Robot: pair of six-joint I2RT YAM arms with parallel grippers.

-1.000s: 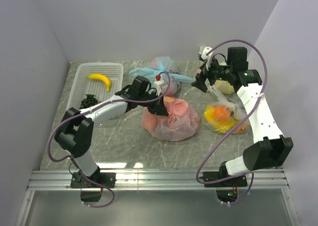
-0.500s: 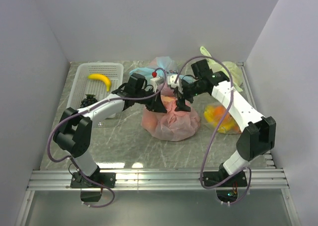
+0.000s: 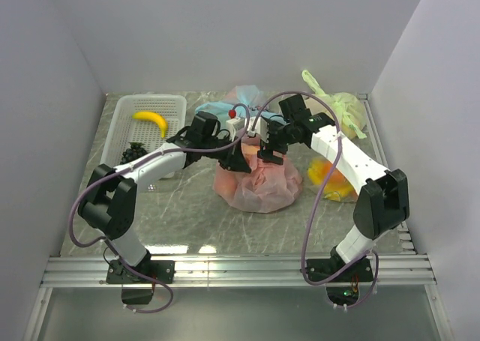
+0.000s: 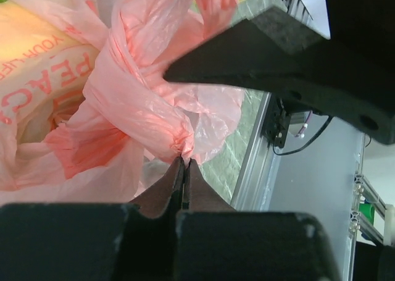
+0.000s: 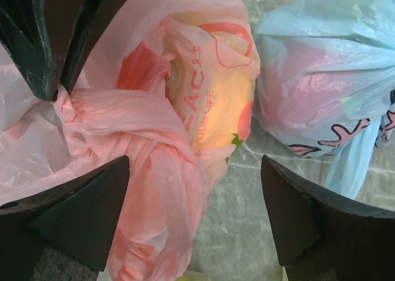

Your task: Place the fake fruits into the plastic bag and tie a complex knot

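The pink plastic bag (image 3: 259,182) sits mid-table, and a yellowish shape shows through its film (image 5: 207,102). Its handles are twisted into a knot (image 4: 139,105), which is also in the right wrist view (image 5: 117,117). My left gripper (image 4: 184,161) is shut on one pink end just beside the knot, at the bag's left top (image 3: 237,161). My right gripper (image 5: 194,194) hovers open over the bag's top (image 3: 268,151), with the other pink handle strand lying between its fingers, untouched. A yellow banana (image 3: 151,121) and a purple grape bunch (image 3: 135,153) lie in the white basket (image 3: 120,124).
A knotted light blue bag (image 3: 241,103) stands right behind the pink one and shows beside my right finger (image 5: 327,89). A pale green bag (image 3: 346,109) is at the back right. A clear bag of yellow and orange fruit (image 3: 334,177) lies to the right.
My right arm has moved down and a little left to the pink bag's top. The left gripper has kept its hold and hardly moved.
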